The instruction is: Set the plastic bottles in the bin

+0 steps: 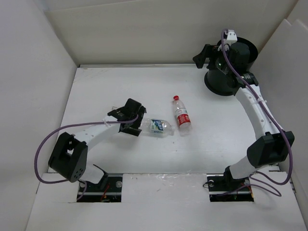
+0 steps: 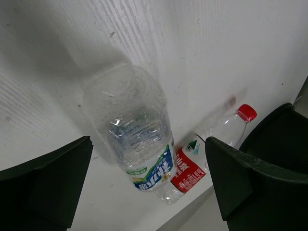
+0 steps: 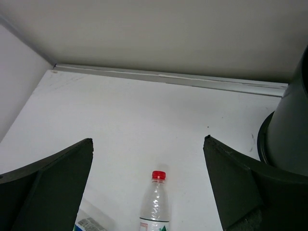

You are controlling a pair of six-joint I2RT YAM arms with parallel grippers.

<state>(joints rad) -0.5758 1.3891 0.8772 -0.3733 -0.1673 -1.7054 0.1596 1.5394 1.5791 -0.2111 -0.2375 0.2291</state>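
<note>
A clear bottle with a blue-white label (image 1: pixel 158 126) lies on its side mid-table. My left gripper (image 1: pixel 138 121) is open right at its left end; in the left wrist view the bottle (image 2: pixel 134 139) lies on the table between the spread fingers (image 2: pixel 57 178), untouched. A clear bottle with red cap and label (image 1: pixel 181 115) lies just to its right, and shows in the left wrist view (image 2: pixel 216 139) and right wrist view (image 3: pixel 155 204). The black bin (image 1: pixel 233 65) stands far right. My right gripper (image 1: pixel 199 58) is open and empty, high beside the bin's left rim. No other bottles show.
White walls (image 1: pixel 38 72) enclose the table on the left, back and right. The bin's dark wall (image 3: pixel 288 130) fills the right edge of the right wrist view. The back wall's foot (image 3: pixel 168 77) runs across that view.
</note>
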